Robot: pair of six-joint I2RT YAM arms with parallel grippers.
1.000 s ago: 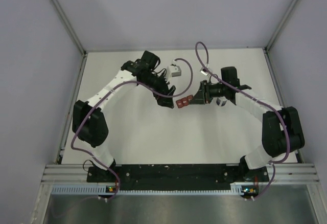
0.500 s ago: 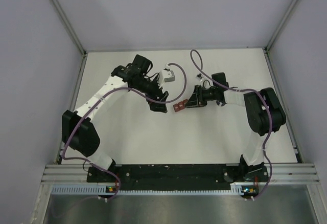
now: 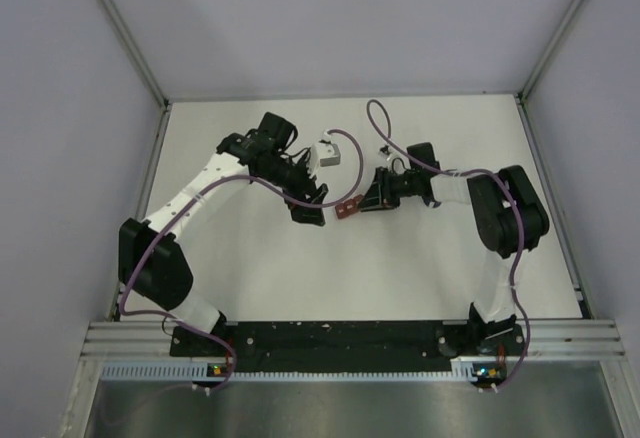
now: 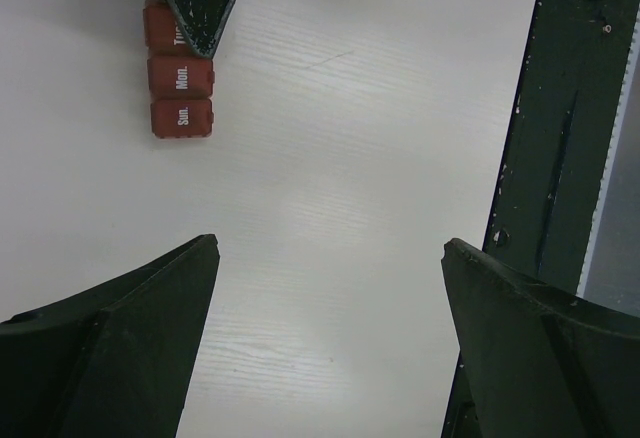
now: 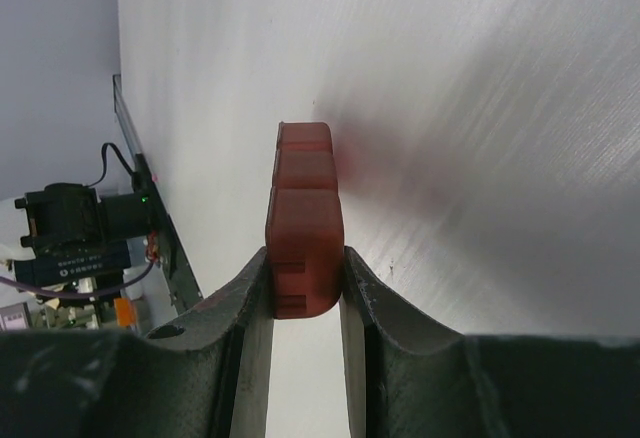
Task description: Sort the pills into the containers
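Surface: white tabletop (image 4: 350, 108), pale grey walls (image 3: 340, 18) on three sides, metal rail (image 3: 560, 338) at near edge.
Task thing: red-brown pill organizer strip (image 4: 180, 83), three joined compartments, lids marked Sun., Mon., Tu-; mid-table, between the two arms' tools.
Long axis: runs from right arm's tool toward left arm; Sun. end free, opposite end pinched.
Table contact: cannot tell whether resting or still just above it.
Right gripper (image 5: 305, 255): narrowed onto the strip's end compartment, one finger pressed on each long side; nothing else held.
Left gripper (image 4: 330, 248): spread wide, empty, touching nothing; bare table between fingers.
Key relation: strip ahead of left fingers and off to one side in left wrist view, not between them; free end just beside left tool in top view.
Pills: none visible in any view.
Step (judged): setting strip down on the table to let go of it; sorting not begun.
Next move (judged): right gripper opens to release the strip on the table.
Risk (judged): one-end pinch, strip could pivot.
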